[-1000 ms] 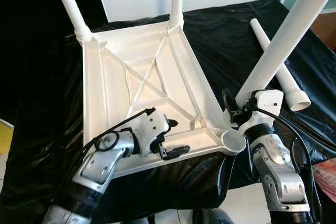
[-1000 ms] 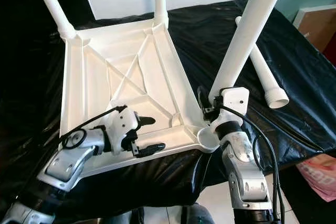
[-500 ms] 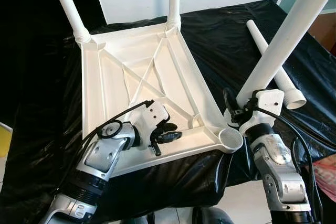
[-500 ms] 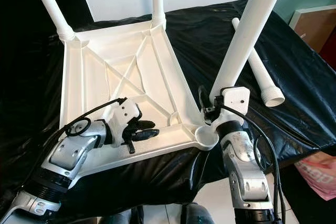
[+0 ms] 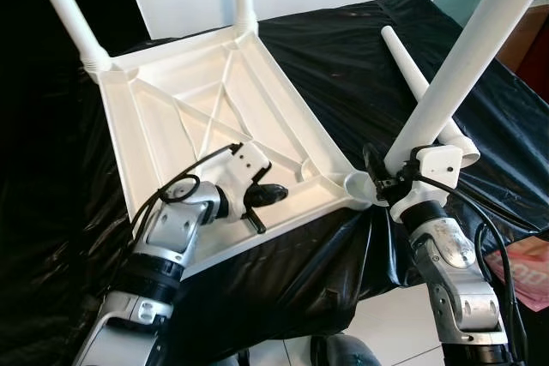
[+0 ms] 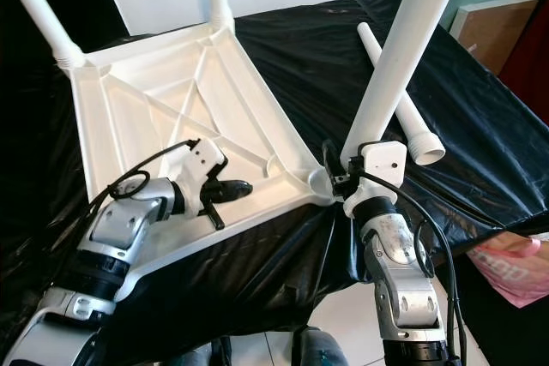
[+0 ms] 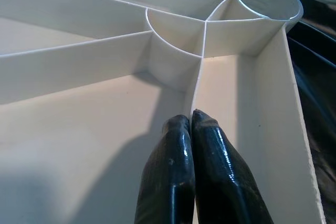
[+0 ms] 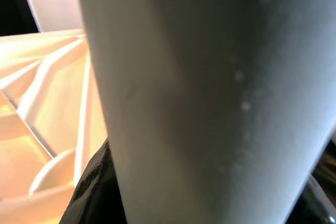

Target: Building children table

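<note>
Left eye view: the upturned white table top lies on the black-covered tabletop, two legs screwed in at its far corners. Right end effector is clamped on a third leg, its foot just beside the empty socket at 3 o'clock. Left end effector — fingers together — presses a rib. Best: stand the leg plumb over the socket before twisting — a spare leg waits.
</note>
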### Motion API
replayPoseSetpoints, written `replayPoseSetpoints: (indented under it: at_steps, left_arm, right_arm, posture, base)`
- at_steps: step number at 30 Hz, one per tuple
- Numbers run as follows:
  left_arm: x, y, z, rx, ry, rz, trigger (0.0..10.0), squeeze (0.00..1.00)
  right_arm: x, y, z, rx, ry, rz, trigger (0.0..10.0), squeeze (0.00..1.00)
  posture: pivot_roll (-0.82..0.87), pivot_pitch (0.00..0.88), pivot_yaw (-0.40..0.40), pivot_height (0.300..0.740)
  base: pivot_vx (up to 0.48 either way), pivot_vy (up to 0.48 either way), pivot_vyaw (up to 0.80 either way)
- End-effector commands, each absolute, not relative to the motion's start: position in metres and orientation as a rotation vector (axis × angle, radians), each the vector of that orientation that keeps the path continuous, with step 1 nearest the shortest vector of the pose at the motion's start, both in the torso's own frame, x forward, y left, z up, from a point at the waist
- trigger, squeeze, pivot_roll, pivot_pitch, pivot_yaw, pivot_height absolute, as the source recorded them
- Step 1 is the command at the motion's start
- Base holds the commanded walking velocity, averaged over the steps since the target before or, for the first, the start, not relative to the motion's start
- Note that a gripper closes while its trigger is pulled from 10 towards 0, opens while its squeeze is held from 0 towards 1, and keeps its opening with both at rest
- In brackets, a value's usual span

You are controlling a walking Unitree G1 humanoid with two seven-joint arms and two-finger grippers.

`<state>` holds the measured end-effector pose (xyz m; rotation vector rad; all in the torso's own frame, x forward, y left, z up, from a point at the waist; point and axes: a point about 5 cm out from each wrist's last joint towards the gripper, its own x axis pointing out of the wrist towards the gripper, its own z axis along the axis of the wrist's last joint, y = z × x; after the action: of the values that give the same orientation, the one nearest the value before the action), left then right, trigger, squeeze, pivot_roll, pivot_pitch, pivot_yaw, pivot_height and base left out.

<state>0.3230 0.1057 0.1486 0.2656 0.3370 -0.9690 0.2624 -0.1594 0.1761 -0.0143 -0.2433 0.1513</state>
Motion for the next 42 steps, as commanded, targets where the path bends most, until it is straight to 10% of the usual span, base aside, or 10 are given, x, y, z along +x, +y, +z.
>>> replayPoseSetpoints:
  at_steps: [1,4,5,10,11,20,21,22,24,42]
  left_arm:
    - [0.341,0.152,0.136,0.327,0.348,-0.319,2.7,0.00]
    - [0.341,0.146,0.145,0.405,0.258,-0.419,4.4,0.00]
    - [0.337,0.141,0.147,0.429,0.234,-0.493,10.0,0.00]
    - [0.323,0.124,0.147,0.443,0.200,-0.708,10.0,0.00]
    - [0.318,0.119,0.147,0.400,0.199,-0.781,10.0,1.00]
    - [0.301,0.102,0.158,0.325,0.121,-0.988,10.0,1.00]
    - [0.300,0.102,0.161,0.337,0.091,-0.991,10.0,0.67]
    - [0.300,0.101,0.164,0.342,0.062,-0.989,10.0,0.11]
    - [0.299,0.100,0.166,0.339,0.040,-0.996,10.0,0.00]
    - [0.273,0.088,0.184,0.157,-0.030,-1.193,10.0,0.00]
  right_arm:
    - [0.261,-0.158,0.179,-0.020,-0.265,0.155,10.0,0.00]
    - [0.260,-0.158,0.179,-0.021,-0.264,0.156,10.0,0.00]
    - [0.260,-0.159,0.179,-0.021,-0.264,0.157,10.0,0.00]
    - [0.261,-0.159,0.179,-0.022,-0.265,0.158,10.0,0.00]
    - [0.262,-0.159,0.180,-0.021,-0.266,0.159,10.0,0.00]
    - [0.269,-0.160,0.183,-0.005,-0.269,0.150,10.0,0.00]
    - [0.270,-0.160,0.183,0.000,-0.269,0.151,10.0,0.00]
    - [0.272,-0.159,0.184,0.001,-0.268,0.152,10.0,0.00]
    - [0.273,-0.159,0.184,-0.001,-0.266,0.153,10.0,0.00]
    - [0.299,-0.150,0.177,0.010,-0.280,0.203,10.0,0.00]
  posture:
    - [-0.05,0.171,0.003,0.740]
    - [-0.05,0.169,0.004,0.740]
    - [-0.05,0.166,0.005,0.740]
    - [-0.04,0.164,0.006,0.740]
    - [-0.04,0.163,0.007,0.740]
    - [-0.04,0.164,0.009,0.740]
    - [-0.04,0.164,0.012,0.740]
    - [-0.04,0.165,0.011,0.740]
    - [-0.04,0.166,0.010,0.740]
    - [-0.01,0.148,0.006,0.740]
  base:
    - [0.000,0.000,0.00]
    - [0.000,0.000,0.00]
    - [0.000,0.000,0.00]
    - [0.000,0.000,0.00]
    - [0.000,0.000,0.00]
    - [0.000,0.000,0.00]
    - [0.000,0.000,0.00]
    - [0.000,0.000,0.00]
    - [0.000,0.000,0.00]
    - [0.000,0.000,0.00]
